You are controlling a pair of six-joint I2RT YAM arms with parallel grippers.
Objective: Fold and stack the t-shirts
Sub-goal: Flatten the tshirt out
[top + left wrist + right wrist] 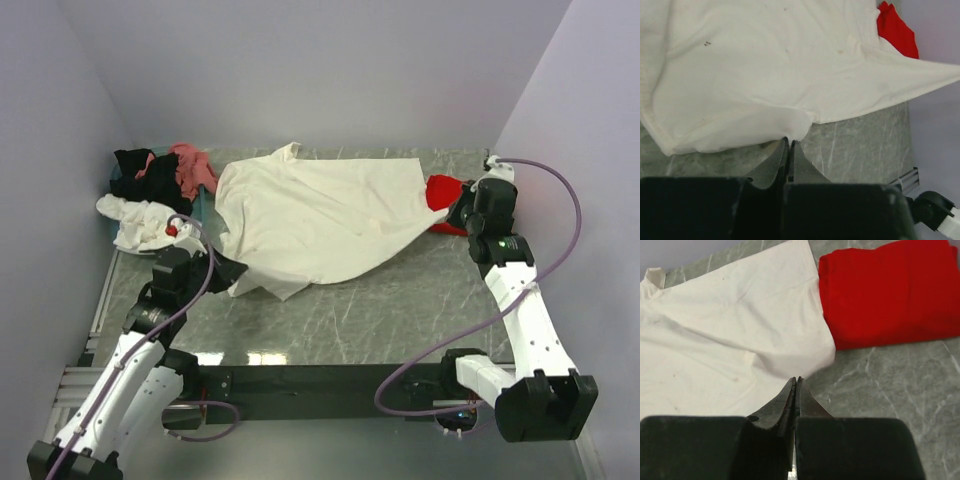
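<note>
Pale lavender walls [320, 70] enclose a grey-green marbled tabletop [400, 300] with glare along its near edge.

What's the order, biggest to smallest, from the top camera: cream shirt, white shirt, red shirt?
1. cream shirt, by far.
2. white shirt, crumpled up.
3. red shirt, but it is partly hidden, so that is less sure.

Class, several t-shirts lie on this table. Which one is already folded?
The red t-shirt, a neat rectangle on the right; the cream t-shirt lies spread out, the others heaped far left.
</note>
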